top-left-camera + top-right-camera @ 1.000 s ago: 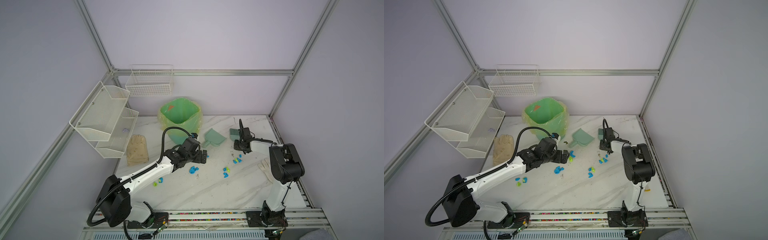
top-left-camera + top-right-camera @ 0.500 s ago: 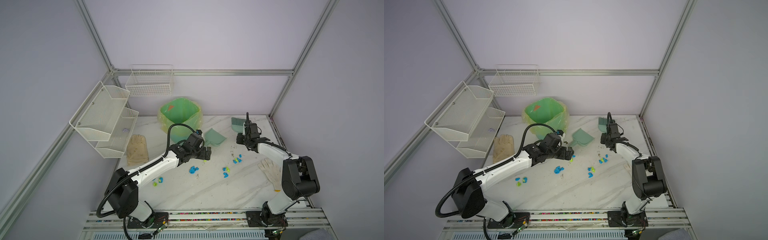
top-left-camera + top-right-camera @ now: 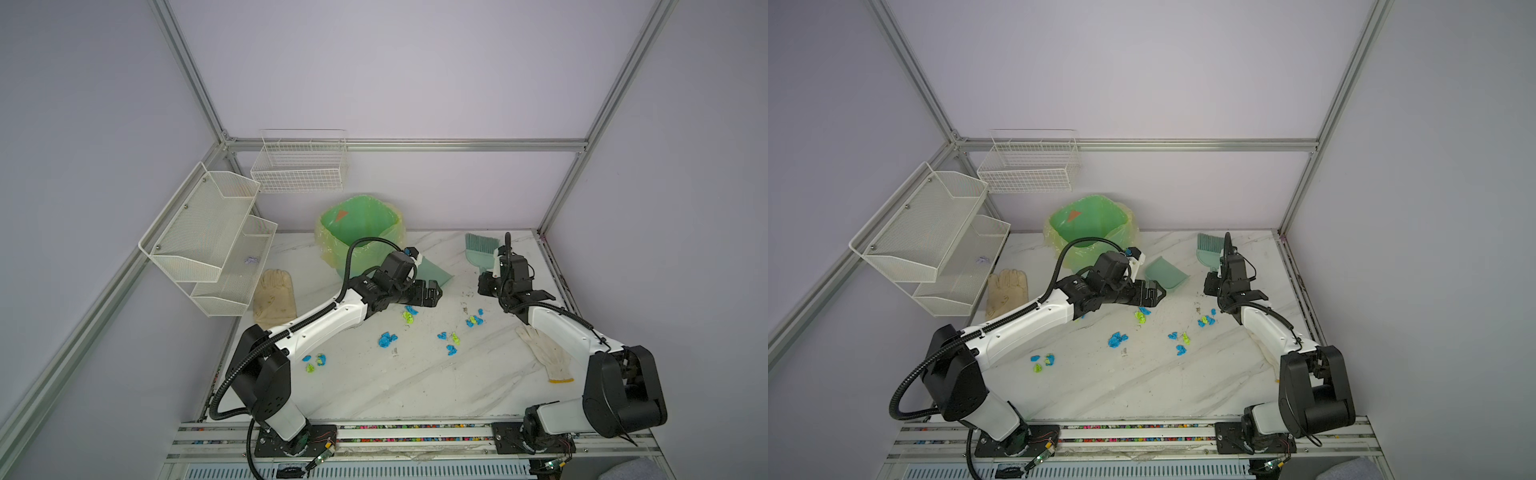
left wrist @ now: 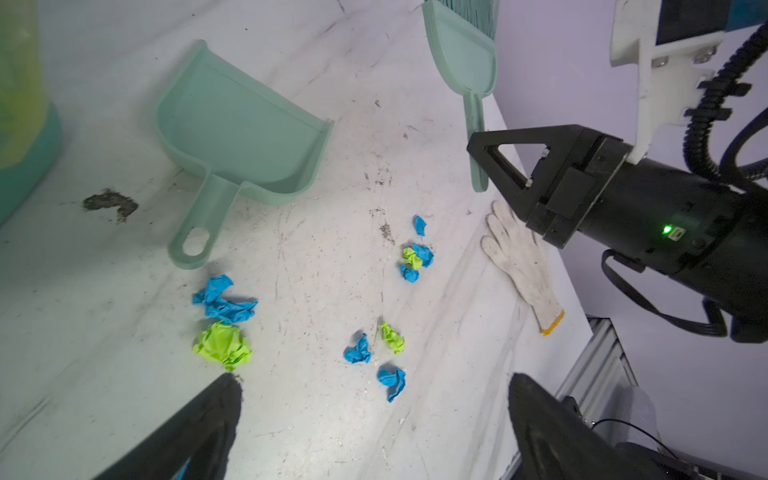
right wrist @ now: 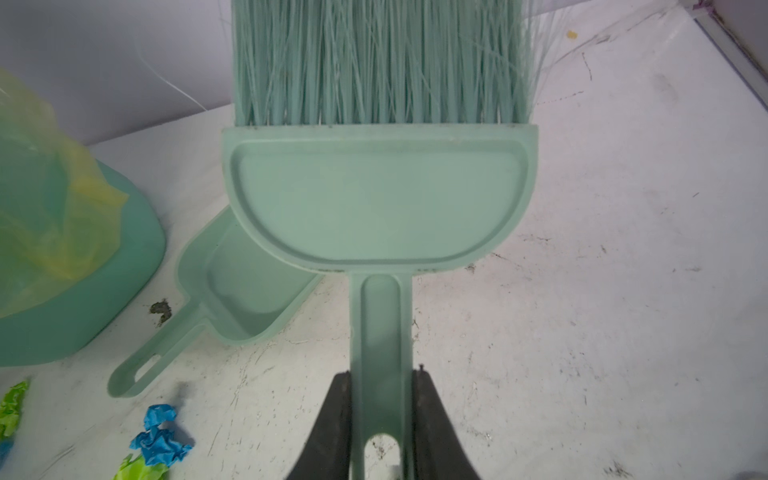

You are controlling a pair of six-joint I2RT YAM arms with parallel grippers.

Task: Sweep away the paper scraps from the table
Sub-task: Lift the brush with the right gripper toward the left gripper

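Observation:
Blue and lime-green paper scraps (image 3: 387,339) (image 3: 1116,339) (image 4: 224,299) (image 5: 160,436) lie scattered over the middle of the white marbled table (image 3: 395,386). My right gripper (image 3: 485,283) (image 3: 1212,283) (image 5: 381,378) is shut on the handle of a mint-green brush (image 3: 478,249) (image 5: 378,195), held at the back right with its bristles toward the back wall. My left gripper (image 3: 436,293) (image 3: 1158,293) (image 4: 374,386) is open and empty, just in front of the mint-green dustpan (image 3: 432,272) (image 4: 241,137), which lies on the table with its handle toward the scraps.
A green bin with a yellow-green bag (image 3: 359,232) stands at the back left of the dustpan. A white knitted glove (image 3: 544,353) lies at the right edge, a tan glove (image 3: 274,297) at the left. Wire shelves (image 3: 208,232) and a basket (image 3: 299,166) hang back left.
The right arm has swung its elbow out to the front right and carried the brush toward the back. The left gripper has moved right and back, closer to the dustpan.

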